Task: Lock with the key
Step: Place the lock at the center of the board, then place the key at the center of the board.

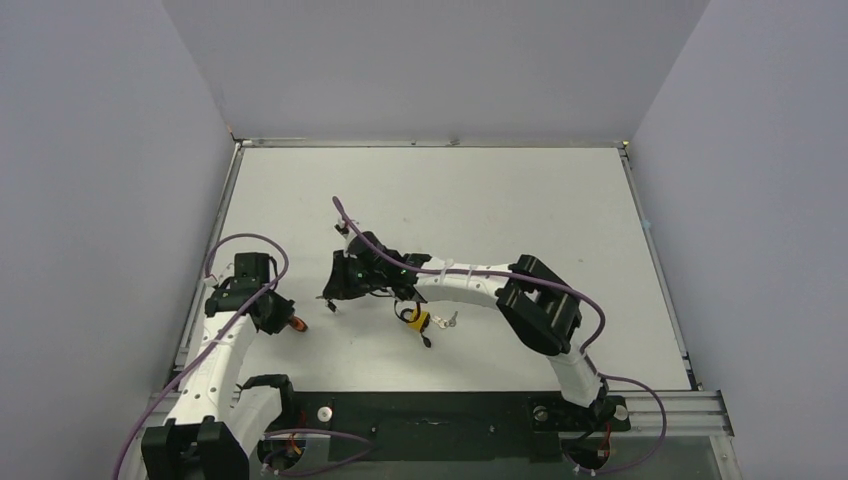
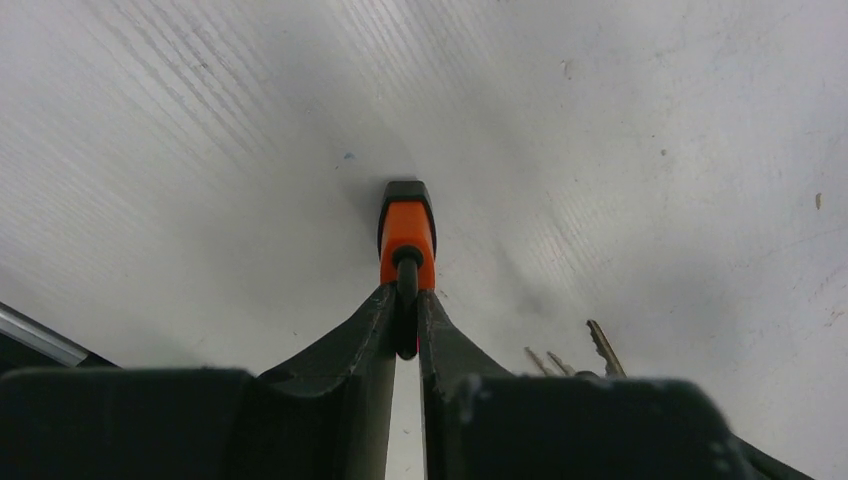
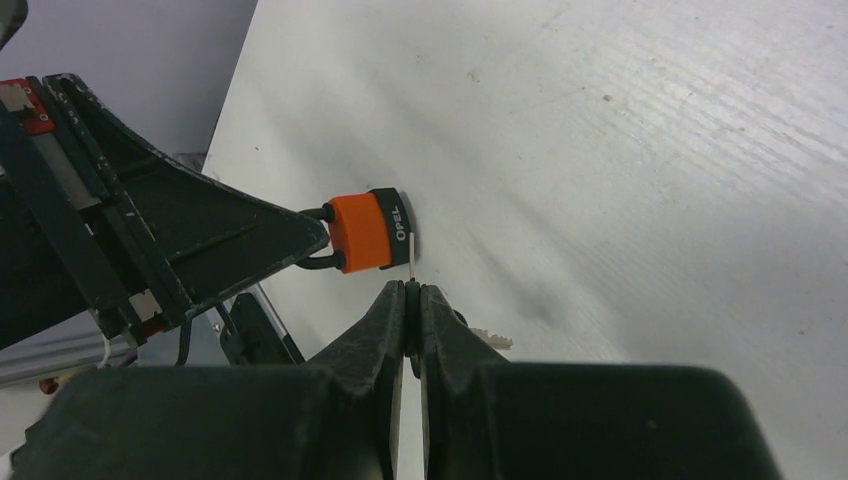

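Low over table (image 1: 520, 200), left side: left jaws pinched on padlock (image 2: 406, 232) shackle (image 2: 407, 262); right jaws clamp key (image 3: 411, 265) beside padlock base.

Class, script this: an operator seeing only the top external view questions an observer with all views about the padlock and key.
Operator: How does the left gripper hold the orange padlock?
Observer: It is shut on the black shackle alone, not on the orange body.
Operator: What does the right gripper hold?
Observer: It is shut on a thin key, tip at the padlock's black end; whether it is inserted I cannot tell.
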`<state>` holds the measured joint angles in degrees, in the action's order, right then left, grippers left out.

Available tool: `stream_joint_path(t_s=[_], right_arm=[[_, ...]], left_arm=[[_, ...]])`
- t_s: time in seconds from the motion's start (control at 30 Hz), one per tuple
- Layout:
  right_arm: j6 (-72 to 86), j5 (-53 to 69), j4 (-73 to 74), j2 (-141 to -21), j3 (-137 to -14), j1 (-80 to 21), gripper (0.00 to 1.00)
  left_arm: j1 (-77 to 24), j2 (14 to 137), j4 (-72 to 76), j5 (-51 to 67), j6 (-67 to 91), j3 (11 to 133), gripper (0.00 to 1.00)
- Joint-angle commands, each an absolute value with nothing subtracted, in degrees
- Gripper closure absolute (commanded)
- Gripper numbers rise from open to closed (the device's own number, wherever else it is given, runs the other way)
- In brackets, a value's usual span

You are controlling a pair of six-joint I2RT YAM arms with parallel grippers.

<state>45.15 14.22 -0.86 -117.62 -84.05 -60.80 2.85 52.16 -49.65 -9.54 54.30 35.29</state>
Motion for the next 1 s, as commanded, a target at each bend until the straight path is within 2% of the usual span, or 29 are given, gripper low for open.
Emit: stream_joint_path(t_s=[0.0,0.1,0.27,0.67,0.73,0.83,0.93,0.97], right_arm=[[47.6,16.5,-6.8,-120.0,-88.3,-61.3,1.00],[47.5,16.9,-6.8,-121.9,-89.4,-61.7,1.00],[47.7,17.5,-7.1,-123.4,-90.3,-62.0,1.00],[46.1,20.2,-3.0,-129.4,-96.4,-62.5,1.00],[45.9,20.6,-2.8,-130.0,-96.9,-62.6,0.93],[44.9,21.4,-2.6,-130.3,-97.4,-62.6,0.72],[44.4,21.3,-2.4,-129.5,-97.0,-62.5,0.55],[44.3,21.3,-2.4,-129.3,-96.7,-62.4,0.53]], left_arm=[[3.6,53.5,-45.5,-7.0,52.4,35.7,0.88],[3.6,54.2,-44.8,-6.7,51.9,35.9,0.81],[3.6,54.9,-44.6,-6.0,49.8,37.4,0.63],[3.7,53.0,-49.5,-4.6,43.2,47.2,0.51],[3.6,52.4,-49.6,-4.5,43.0,48.7,0.50],[3.6,52.3,-49.2,-3.4,42.6,51.0,0.48],[3.6,52.5,-48.3,-1.6,42.2,53.4,0.47],[3.6,52.5,-47.8,-1.2,42.1,53.8,0.46]])
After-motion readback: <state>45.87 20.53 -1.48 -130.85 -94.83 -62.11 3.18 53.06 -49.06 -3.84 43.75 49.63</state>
